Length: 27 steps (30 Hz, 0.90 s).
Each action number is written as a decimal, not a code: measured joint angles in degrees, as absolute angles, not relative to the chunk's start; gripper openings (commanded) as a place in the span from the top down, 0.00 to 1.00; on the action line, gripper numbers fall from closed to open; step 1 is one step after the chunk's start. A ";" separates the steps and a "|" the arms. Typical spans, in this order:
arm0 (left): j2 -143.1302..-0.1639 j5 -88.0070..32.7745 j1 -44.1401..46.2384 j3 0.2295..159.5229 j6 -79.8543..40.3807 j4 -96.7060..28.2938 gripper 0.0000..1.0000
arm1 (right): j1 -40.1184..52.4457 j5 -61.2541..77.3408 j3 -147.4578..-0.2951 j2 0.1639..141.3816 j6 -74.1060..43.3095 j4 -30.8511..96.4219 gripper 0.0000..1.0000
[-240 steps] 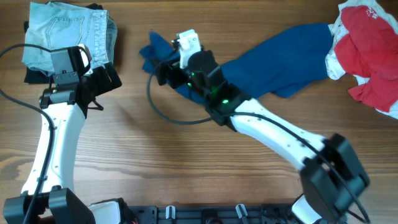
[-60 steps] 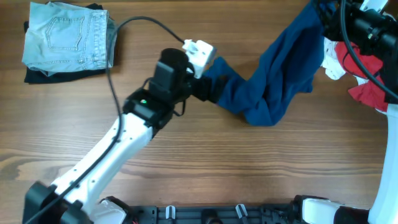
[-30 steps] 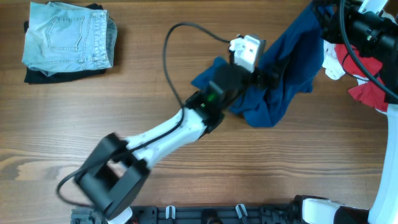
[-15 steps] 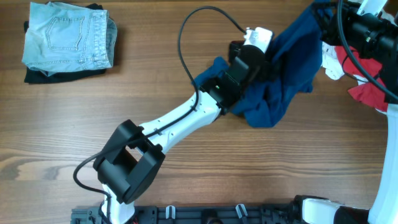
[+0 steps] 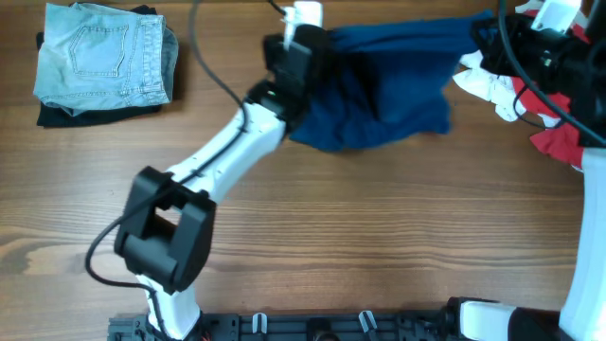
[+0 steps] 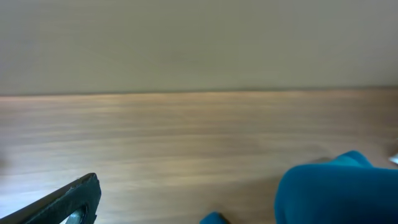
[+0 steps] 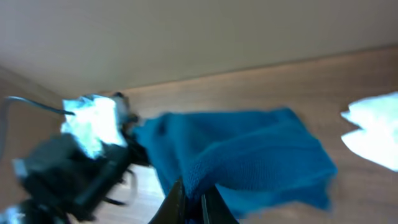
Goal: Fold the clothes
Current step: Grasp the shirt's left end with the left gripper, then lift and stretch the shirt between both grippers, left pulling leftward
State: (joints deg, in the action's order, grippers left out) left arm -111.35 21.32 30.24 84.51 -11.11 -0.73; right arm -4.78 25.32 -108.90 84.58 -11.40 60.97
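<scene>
The clothes, a dark blue shirt, hang stretched along the far side of the table between my two grippers. My right gripper is shut on its right end, and the right wrist view shows the shirt pinched between the gripper's dark fingers. My left gripper is at the shirt's left end with its jaws wide. In the left wrist view of that gripper, one finger shows at the lower left. Blue cloth covers the side where the other finger would be.
Folded light jeans lie on a dark garment at the far left corner. A heap of red and white clothes sits at the far right, under my right arm. The left arm's cable loops above the table.
My left arm has swung toward the far edge, its jaws still open. The bunched, hanging cloth is now spread wide. The right gripper has moved up and to the right.
</scene>
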 measured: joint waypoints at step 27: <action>-90.80 21.82 24.69 84.51 8.58 -16.67 0.00 | -16.23 36.25 -108.90 90.45 -9.65 58.50 0.96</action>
